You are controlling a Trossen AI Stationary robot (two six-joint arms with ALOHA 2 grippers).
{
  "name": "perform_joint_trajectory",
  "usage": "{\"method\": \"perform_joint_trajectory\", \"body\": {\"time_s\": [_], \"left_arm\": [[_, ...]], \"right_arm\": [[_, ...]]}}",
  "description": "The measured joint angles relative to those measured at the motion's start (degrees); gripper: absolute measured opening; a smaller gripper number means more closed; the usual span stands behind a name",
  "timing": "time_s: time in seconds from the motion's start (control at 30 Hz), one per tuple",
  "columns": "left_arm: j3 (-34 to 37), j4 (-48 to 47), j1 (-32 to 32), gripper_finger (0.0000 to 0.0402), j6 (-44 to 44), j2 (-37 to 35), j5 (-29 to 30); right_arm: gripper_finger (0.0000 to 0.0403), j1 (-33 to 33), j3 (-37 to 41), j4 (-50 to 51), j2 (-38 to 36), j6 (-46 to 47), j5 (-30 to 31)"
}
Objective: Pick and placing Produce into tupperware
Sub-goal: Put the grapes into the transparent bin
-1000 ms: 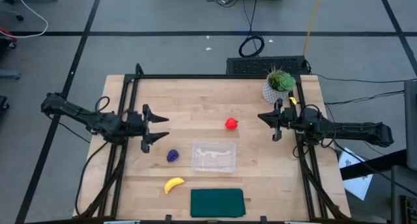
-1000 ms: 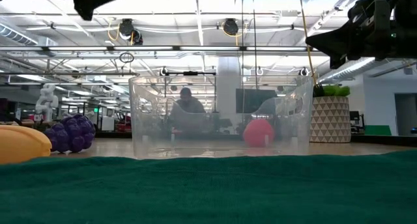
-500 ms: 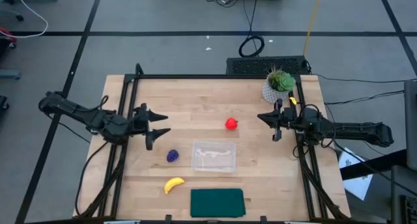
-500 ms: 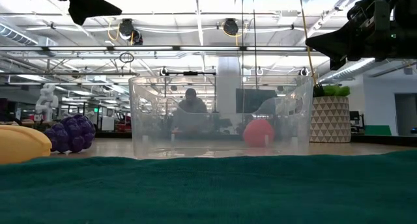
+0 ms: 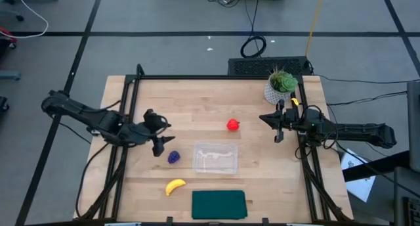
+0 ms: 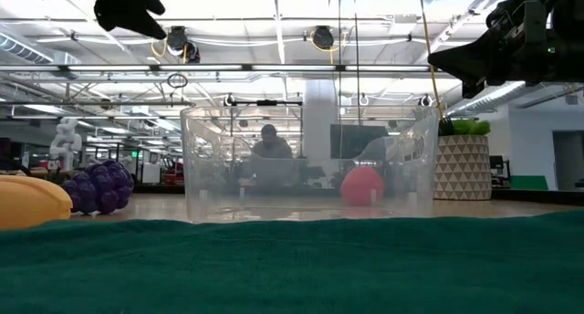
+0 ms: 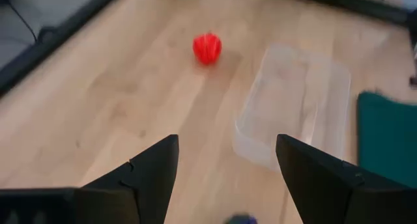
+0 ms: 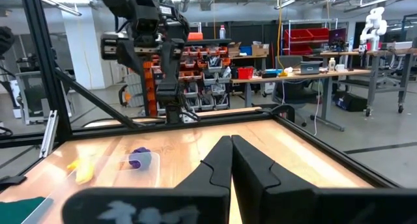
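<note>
A wooden tabletop (image 5: 197,101) framed by dark rails carries the scattered produce: the purple grape cluster (image 5: 173,157) lies just left of the clear tupperware (image 5: 215,158), the red strawberry (image 5: 233,125) sits beyond the container toward the far edge, and the yellow banana (image 5: 174,186) rests nearer the front, beside a flat dark green cloth (image 5: 218,204). The tupperware appears to hold none of the three pieces, though its clear walls make that hard to judge from the level view. A potted plant (image 5: 281,85) in a white patterned pot stands at the far right corner, close to the right end effector (image 5: 276,124), whose fingers are pressed together as it waits by the right rail. The left end effector (image 5: 159,135) hangs above the wood with its fingers spread apart and nothing between them, close to the grape cluster; nothing lies between the two. Compared with a second ago, the left arm has swung its end effector toward the grapes, while the right arm and every piece of produce have kept their places. A person sits at a desk in the room behind.
</note>
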State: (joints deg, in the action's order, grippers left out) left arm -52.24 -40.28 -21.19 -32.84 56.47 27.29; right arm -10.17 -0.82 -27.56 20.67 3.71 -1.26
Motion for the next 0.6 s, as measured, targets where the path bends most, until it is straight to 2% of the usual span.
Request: {"method": "perform_joint_trajectory", "body": {"time_s": [0.23,0.6], "left_arm": [[-1.4,-7.0,0.1,0.0264,-11.2,3.4,-4.2],[-1.4,-10.8,0.2,0.0264,-20.6,7.5,-10.5]], "right_arm": [[0.0000,0.0,0.0,0.0,0.0,0.1,0.0],[0.0000,0.0,0.0,0.8,0.0,0.2,0.0]]}}
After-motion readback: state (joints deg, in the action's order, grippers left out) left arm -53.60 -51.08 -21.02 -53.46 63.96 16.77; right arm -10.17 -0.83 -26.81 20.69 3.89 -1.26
